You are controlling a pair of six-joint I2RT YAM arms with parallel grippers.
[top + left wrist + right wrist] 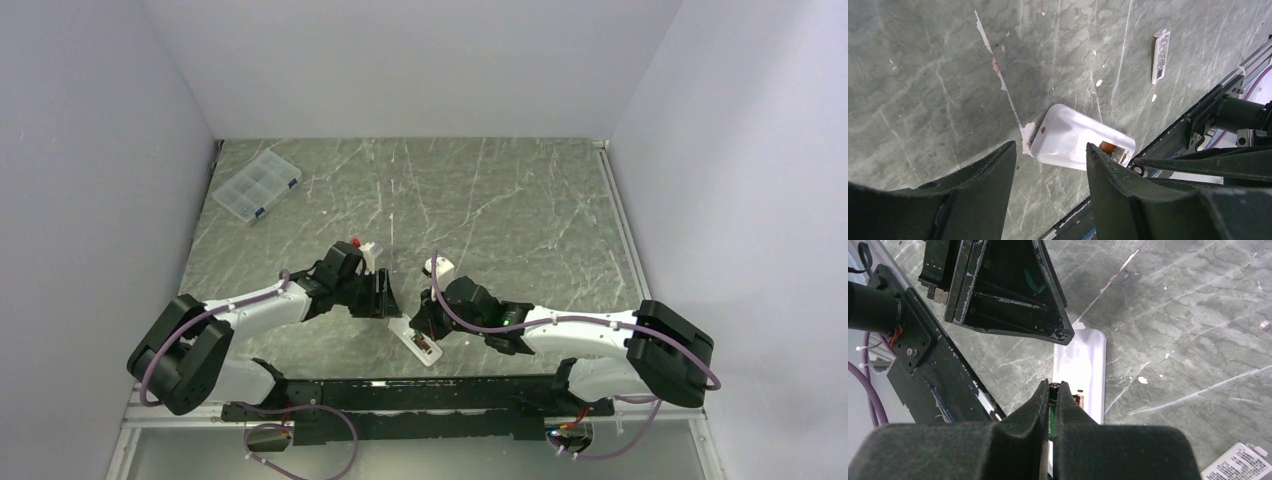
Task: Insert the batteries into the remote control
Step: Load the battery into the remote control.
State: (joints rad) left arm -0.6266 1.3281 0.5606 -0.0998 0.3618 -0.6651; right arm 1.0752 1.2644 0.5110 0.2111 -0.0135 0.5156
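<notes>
The remote control [418, 341] lies back up near the table's front edge, its reddish-brown recess [1110, 148] open at one end. It also shows in the right wrist view [1083, 365]. My right gripper [1053, 385] is shut on a dark green battery [1052, 412], held end-first just over the recess end of the remote. My left gripper [1050, 147] is open and empty, its fingertips just short of the remote's other end; one finger [1013, 290] shows in the right wrist view. The second battery is out of view.
A small white flat cover piece [1160, 55] lies on the table beyond the remote and shows at the right wrist view's lower corner [1235, 462]. A clear compartment box with blue clips [257, 186] stands at the far left. The black base rail [400, 395] runs close in front of the remote.
</notes>
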